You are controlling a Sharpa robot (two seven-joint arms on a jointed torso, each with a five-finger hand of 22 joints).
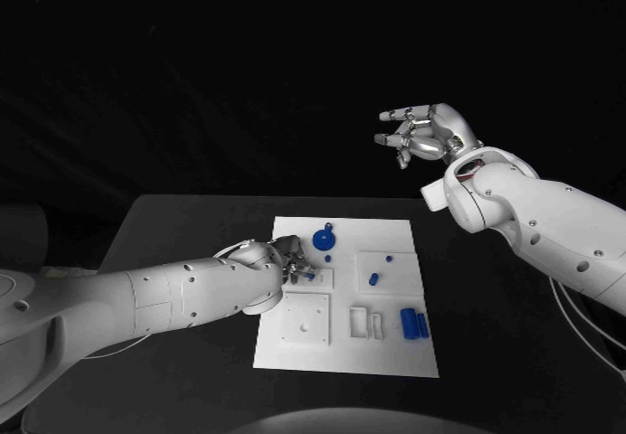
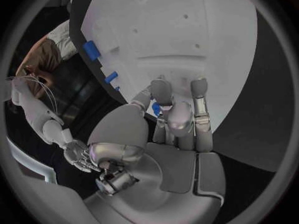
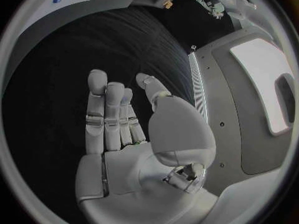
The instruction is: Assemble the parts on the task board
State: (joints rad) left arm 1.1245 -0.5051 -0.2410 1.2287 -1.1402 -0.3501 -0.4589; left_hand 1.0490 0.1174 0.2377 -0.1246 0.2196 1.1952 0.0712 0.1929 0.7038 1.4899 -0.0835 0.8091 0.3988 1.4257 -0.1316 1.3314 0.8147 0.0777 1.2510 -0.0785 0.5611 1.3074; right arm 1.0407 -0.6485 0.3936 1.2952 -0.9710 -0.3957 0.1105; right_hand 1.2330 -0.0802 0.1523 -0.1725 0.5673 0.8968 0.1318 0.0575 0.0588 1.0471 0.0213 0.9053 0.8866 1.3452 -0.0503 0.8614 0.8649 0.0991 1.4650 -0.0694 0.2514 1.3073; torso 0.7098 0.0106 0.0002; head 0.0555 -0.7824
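Left hand [image 1: 289, 262] rests on the task board [image 1: 392, 357], fingers curled around a small blue part [image 2: 157, 108], beside the blue disc [image 1: 322, 240]. Right hand [image 1: 424, 133] hangs released, well above the desk [image 1: 170, 226], holding nothing.

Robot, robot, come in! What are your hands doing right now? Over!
Left hand on the white board, pinching a small blue piece. Right hand open, up off the table. Nothing in the way.
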